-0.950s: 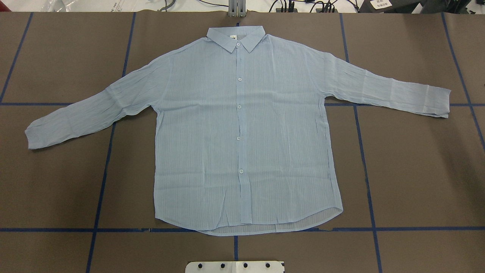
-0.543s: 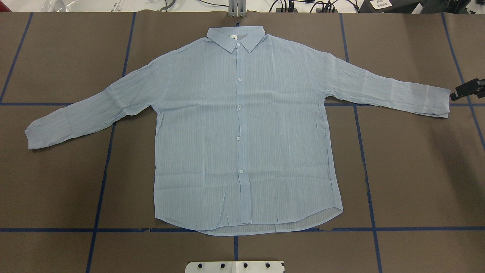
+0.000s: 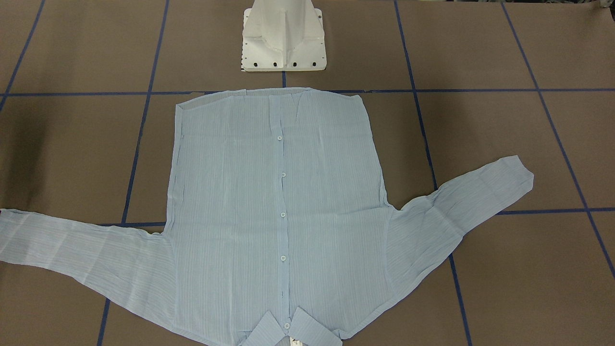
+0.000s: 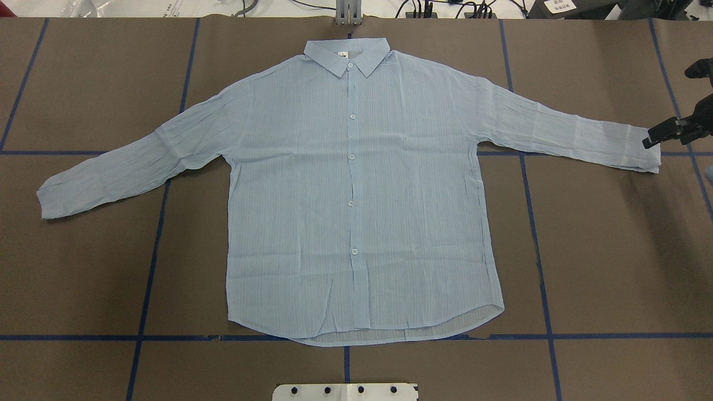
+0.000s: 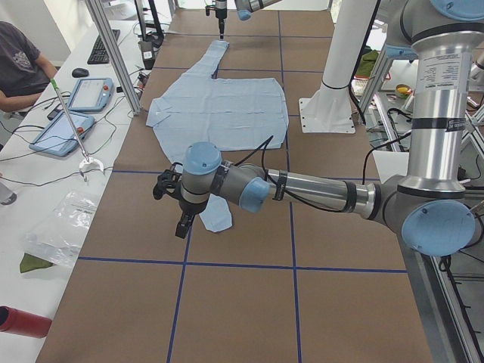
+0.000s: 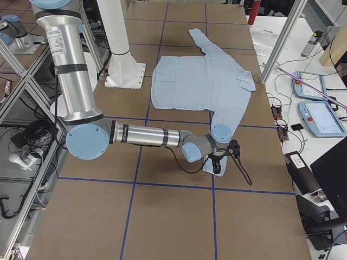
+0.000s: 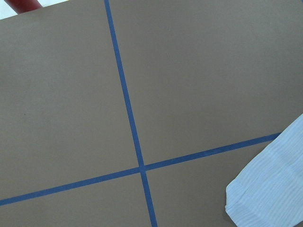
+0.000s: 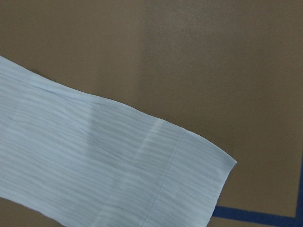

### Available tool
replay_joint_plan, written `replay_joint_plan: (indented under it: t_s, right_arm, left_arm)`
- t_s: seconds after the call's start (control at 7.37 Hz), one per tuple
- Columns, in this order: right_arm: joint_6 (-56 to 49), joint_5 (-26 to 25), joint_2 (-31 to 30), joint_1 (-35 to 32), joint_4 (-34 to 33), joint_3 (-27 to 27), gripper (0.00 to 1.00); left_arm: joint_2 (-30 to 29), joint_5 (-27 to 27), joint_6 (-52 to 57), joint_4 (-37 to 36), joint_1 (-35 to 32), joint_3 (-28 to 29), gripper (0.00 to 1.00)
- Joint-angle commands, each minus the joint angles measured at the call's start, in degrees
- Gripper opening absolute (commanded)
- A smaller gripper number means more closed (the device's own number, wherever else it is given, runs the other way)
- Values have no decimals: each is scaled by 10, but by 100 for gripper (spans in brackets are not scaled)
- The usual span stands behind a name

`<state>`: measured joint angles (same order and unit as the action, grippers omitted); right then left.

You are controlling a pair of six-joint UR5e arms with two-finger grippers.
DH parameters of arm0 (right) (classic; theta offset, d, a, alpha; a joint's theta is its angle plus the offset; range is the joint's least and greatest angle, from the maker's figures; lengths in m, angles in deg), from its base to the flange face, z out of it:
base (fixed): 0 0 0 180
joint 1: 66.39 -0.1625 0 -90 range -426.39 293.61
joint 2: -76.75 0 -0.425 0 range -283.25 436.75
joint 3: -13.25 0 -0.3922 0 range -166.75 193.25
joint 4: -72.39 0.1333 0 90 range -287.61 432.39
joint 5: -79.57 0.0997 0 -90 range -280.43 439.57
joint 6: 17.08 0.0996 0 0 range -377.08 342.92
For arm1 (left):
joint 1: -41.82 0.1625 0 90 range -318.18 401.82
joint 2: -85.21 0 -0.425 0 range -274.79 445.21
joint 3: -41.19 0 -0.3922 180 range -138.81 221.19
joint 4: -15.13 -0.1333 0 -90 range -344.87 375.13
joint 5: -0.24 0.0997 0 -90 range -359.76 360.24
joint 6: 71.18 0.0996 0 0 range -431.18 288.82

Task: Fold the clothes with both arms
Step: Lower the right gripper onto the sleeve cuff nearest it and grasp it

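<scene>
My right hand (image 4: 653, 138) hangs at one cuff (image 4: 640, 153) of the pale blue shirt (image 4: 356, 195) lying flat on the brown surface (image 4: 613, 250), my left hand (image 5: 182, 225) near the other, both open; pinching only the thin top layer could drag a sleeve (image 4: 557, 128) crooked.

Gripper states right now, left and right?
Left gripper: open.
Right gripper: open; at a cuff of the pale blue striped button-up shirt.
</scene>
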<state>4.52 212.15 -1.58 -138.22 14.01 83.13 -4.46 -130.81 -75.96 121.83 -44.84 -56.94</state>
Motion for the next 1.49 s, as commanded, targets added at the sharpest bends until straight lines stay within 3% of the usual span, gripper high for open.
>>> replay_joint_plan:
  t_s: [0.0,0.27,1.36]
  right_arm:
    - [0,-7,6,11,-1,-19,98]
    - [-4,-7,5,11,-1,-19,90]
    - [-4,-7,2,13,-3,-41,81]
  left_arm:
    - [2,0,1,3,0,0,100]
    - [2,-1,0,3,0,0,100]
    - [3,-1,-1,14,-1,-1,100]
